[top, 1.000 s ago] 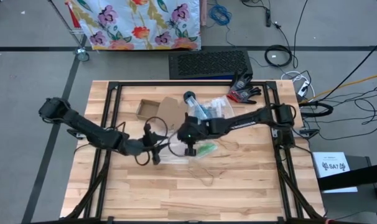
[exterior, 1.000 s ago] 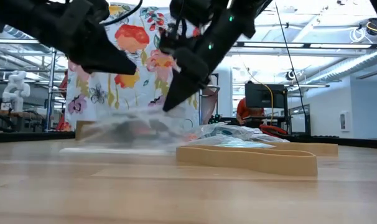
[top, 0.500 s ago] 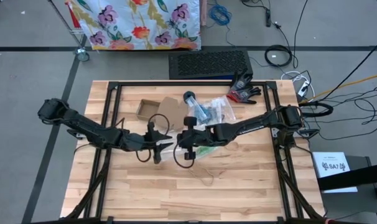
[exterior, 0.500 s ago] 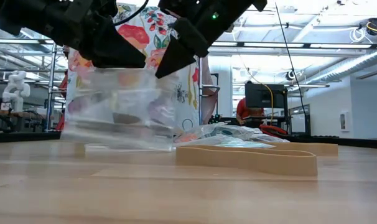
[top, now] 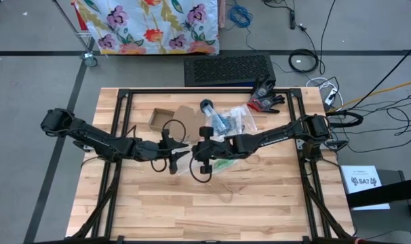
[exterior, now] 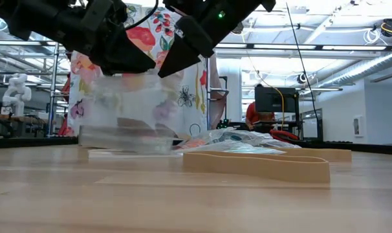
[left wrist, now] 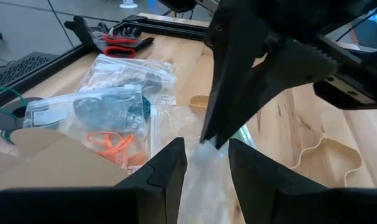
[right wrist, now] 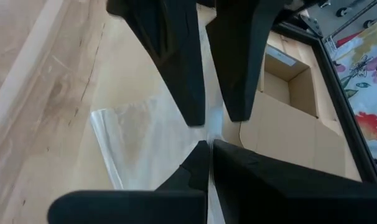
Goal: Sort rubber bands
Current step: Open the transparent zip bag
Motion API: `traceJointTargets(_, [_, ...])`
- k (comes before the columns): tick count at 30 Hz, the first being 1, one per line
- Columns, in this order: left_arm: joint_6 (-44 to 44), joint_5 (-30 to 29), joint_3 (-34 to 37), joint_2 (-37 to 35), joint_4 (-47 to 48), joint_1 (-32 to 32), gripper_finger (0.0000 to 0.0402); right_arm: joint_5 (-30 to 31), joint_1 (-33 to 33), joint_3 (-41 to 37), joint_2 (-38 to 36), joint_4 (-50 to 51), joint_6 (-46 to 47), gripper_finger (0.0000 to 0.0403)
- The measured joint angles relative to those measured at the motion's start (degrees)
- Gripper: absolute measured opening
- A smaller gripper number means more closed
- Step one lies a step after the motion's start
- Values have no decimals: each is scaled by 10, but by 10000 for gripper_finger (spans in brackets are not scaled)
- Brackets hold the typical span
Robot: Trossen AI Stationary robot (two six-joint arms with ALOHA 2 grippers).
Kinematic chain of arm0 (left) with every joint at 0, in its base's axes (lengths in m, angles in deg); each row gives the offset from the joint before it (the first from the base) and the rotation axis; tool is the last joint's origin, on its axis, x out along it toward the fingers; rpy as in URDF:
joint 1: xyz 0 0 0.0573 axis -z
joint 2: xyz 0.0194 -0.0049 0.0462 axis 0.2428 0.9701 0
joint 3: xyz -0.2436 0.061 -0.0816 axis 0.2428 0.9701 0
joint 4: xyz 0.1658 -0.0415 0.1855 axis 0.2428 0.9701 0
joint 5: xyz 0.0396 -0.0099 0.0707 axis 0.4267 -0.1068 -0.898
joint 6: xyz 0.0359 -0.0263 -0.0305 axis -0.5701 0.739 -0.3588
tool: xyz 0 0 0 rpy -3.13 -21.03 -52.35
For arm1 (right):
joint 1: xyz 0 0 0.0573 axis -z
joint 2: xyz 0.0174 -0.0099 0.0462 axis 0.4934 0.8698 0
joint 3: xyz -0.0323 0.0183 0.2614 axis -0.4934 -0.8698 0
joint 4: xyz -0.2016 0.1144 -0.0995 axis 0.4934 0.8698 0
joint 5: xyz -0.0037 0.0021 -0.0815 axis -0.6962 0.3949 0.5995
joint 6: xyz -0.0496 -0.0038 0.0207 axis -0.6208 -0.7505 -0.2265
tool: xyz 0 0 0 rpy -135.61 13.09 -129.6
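The left gripper and the right gripper meet tip to tip above the middle of the table. The right one pinches the upper edge of one clear plastic bag, which hangs between them just above the wood. The right gripper's fingers are closed on that edge. The left gripper's fingers stand slightly apart with the film between them.

Rubber bands: one large tan band lies flat on the table in the foreground of the low view, clear of both arms. Orange bands sit inside a second clear bag on the far side of the table, next to further bags.

Surroundings: an open cardboard box lies just behind the left gripper. Black and red gloves rest at the far right edge. A dark round object lies beside the bag pile. The arms hide the held bag partly in the high view
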State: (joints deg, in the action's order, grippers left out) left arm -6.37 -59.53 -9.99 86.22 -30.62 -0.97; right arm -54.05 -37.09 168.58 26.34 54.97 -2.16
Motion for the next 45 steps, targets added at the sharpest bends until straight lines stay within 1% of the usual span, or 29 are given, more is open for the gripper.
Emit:
traceJointTargets(17, [-15, 9, 0, 0, 0, 0, 124, -3, -1, 0, 0, -29, -13, 0])
traceJointTargets(19, [-15, 10, 0, 0, 0, 0, 114, -2, -1, 0, 0, -29, -13, 0])
traceJointTargets(25, [-15, 11, 0, 0, 0, 0, 64, -1, -1, 0, 0, -29, -10, 0])
traceJointTargets(29, [-15, 12, 0, 0, 0, 0, 49, -1, -1, 0, 0, -28, -8, 0])
traceJointTargets(40, [-15, 12, 0, 1, 1, 0, 51, 0, -1, 1, 0, -6, 11, 0])
traceJointTargets(45, [-15, 12, 0, 1, 2, 0, 52, 23, -1, 1, -9, 37, 37, 0])
